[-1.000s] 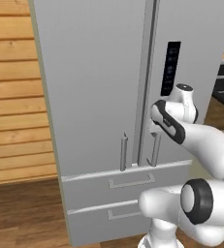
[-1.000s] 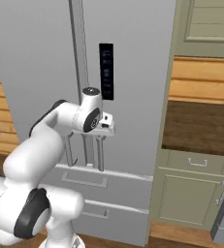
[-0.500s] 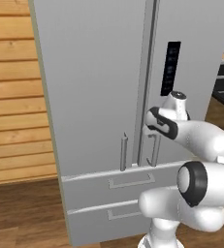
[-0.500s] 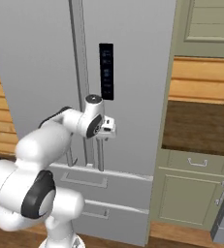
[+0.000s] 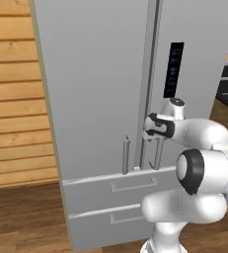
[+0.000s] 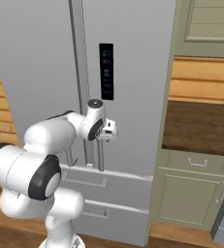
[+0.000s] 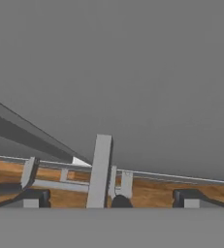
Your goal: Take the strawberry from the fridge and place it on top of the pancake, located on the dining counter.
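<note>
The tall light-grey fridge (image 5: pixel 95 74) (image 6: pixel 36 58) stands shut in front of me, so its shelves and the strawberry are hidden. My gripper (image 5: pixel 149 130) (image 6: pixel 111 131) (image 7: pixel 111 197) is open, right at the door seam, level with the top of the right door's vertical bar handle (image 5: pixel 158 154) (image 6: pixel 100 157). In the hand view that handle (image 7: pixel 100 169) rises between my two spread fingertips (image 7: pixel 36 196), closer to the left one. The pancake and the dining counter are out of view.
The left door's handle (image 5: pixel 126 155) is just beside the seam. Two drawers (image 5: pixel 130 188) (image 6: pixel 108 184) sit below the doors. A wood-plank wall (image 5: pixel 12 99) lies to the left. Olive cabinets (image 6: pixel 191 193) with a dark wooden top (image 6: pixel 200 121) stand on the right.
My hand has swung down and towards the door seam, closing in on the right door's handle. The fridge doors have stayed shut.
</note>
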